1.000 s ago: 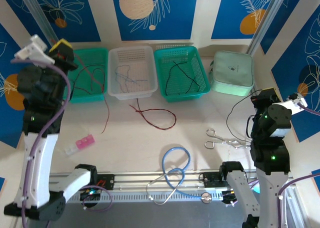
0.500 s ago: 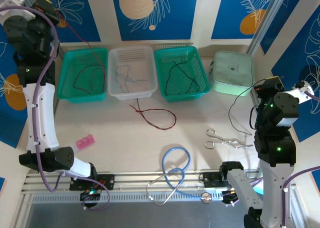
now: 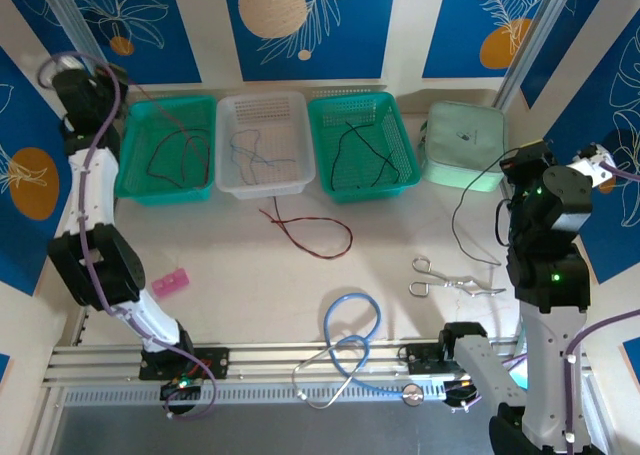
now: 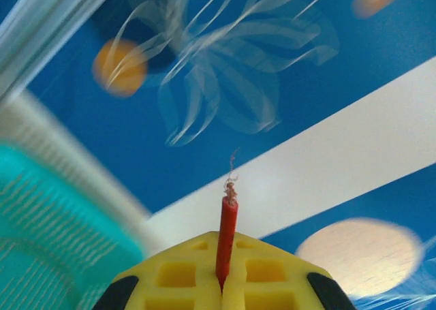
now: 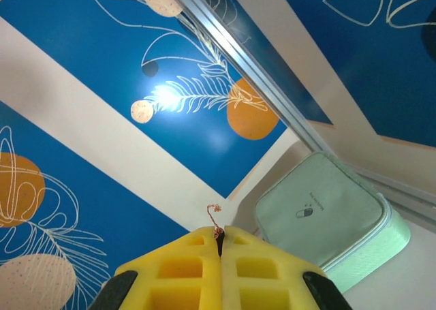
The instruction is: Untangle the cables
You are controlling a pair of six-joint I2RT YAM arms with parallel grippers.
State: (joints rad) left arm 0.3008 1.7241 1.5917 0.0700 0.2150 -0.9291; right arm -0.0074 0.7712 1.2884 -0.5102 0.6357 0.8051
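A red cable (image 4: 227, 228), bare copper strands fraying from its tip, is pinched between the shut yellow fingers of the left claw (image 4: 221, 255), which hangs high at 10 o'clock over the desk (image 3: 230, 265). Seen from above, the wire slants down from that claw into the left green basket (image 3: 170, 195). At 3 o'clock the right claw (image 5: 219, 245) is likewise clamped tight on the end of a black cable (image 5: 218, 234). Its copper tip pokes out above the fingers, and the rest droops in a long curve to the desk near a pair of metal forceps (image 3: 450, 277).

Three baskets stand edge to edge along the back at 12 o'clock. The left green basket holds loops of dark red wire, the white basket (image 3: 262, 188) a thin purple-grey cable (image 3: 255, 158), and the right green basket (image 3: 365, 192) a second black cable (image 3: 340, 147). A mint-green zip pouch (image 3: 463, 145) lies at 1 o'clock, just beside the baskets.

Near the centre, in front of the white basket, a loose red-and-black cable (image 3: 320, 255) curls on the desk. A light-blue tube loop (image 3: 326, 320) lies at 6 o'clock and a small pink piece (image 3: 170, 281) at 8 o'clock.
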